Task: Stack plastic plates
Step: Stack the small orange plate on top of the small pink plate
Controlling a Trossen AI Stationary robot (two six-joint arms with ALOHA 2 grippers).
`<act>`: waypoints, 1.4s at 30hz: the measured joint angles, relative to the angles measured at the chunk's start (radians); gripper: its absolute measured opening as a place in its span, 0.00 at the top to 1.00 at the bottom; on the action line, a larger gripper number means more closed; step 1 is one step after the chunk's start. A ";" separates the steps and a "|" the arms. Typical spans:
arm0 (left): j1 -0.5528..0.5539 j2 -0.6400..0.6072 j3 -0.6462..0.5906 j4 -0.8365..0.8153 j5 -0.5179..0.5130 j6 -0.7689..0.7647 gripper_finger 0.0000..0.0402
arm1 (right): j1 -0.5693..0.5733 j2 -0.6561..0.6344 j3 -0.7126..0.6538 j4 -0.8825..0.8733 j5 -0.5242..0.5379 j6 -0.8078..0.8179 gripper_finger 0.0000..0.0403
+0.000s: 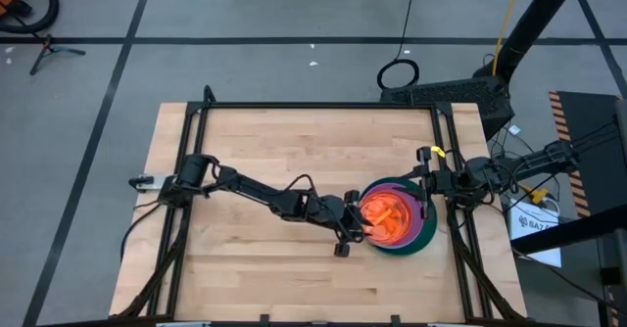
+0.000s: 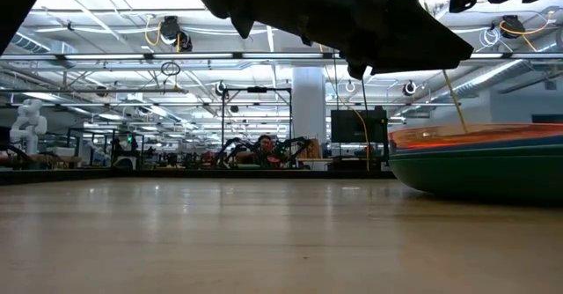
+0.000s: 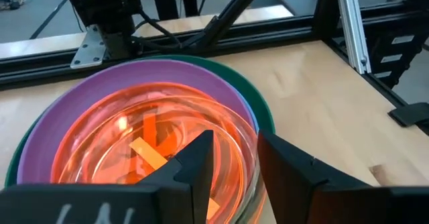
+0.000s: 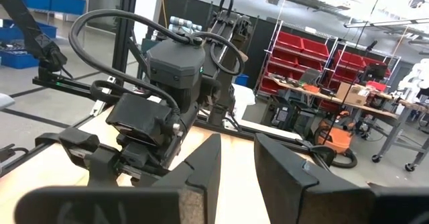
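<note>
A wooden table (image 2: pixel 220 241) fills the near part of the picture. On the right sits a stack of plates (image 2: pixel 479 158). The bottom plate is dark green, with blue and orange edges on top. A dark robot arm (image 2: pixel 352 17) hangs above, just left of the stack. Far behind is a big room with lights.

A translucent orange plate (image 1: pixel 385 216) is seen on top of the stack, glowing orange-red, with a paler orange mark (image 3: pixel 149 150) visible through it. A purple plate (image 3: pixel 100 83) is shown beneath it, and a dark green plate (image 1: pixel 396 184) under that, near the right edge of the light, wood-grained table (image 1: pixel 265 151). Both arms are black. Red bins (image 4: pixel 301 53) are visible in the room behind.
</note>
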 joint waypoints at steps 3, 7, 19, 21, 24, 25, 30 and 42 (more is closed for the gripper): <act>0.000 -0.034 -0.002 -0.065 -0.001 0.020 0.69 | 0.000 0.000 0.000 0.000 0.001 0.009 0.79; 0.000 -0.113 -0.009 -0.171 -0.028 0.071 0.69 | 0.000 0.001 0.000 0.004 0.057 0.070 0.79; -0.005 -0.517 -0.350 -0.231 -0.192 0.108 0.69 | 0.000 0.130 0.037 0.045 0.170 0.147 0.79; -0.011 -0.589 -0.427 -0.178 -0.201 0.094 0.69 | 0.000 0.176 0.059 0.045 0.183 0.150 0.79; -0.027 -0.696 -0.541 -0.137 -0.214 0.087 0.69 | -0.001 0.252 0.096 0.019 0.186 0.189 0.79; -0.032 -0.727 -0.573 -0.117 -0.215 0.086 0.69 | -0.001 0.280 0.111 -0.001 0.186 0.212 0.79; -0.054 -0.863 -0.699 -0.103 -0.265 0.076 0.69 | 0.001 0.438 0.164 -0.135 0.182 0.413 0.79; -0.065 -0.997 -0.736 -0.268 -0.309 -0.005 0.69 | 0.002 0.673 0.240 -0.542 -0.031 0.825 0.79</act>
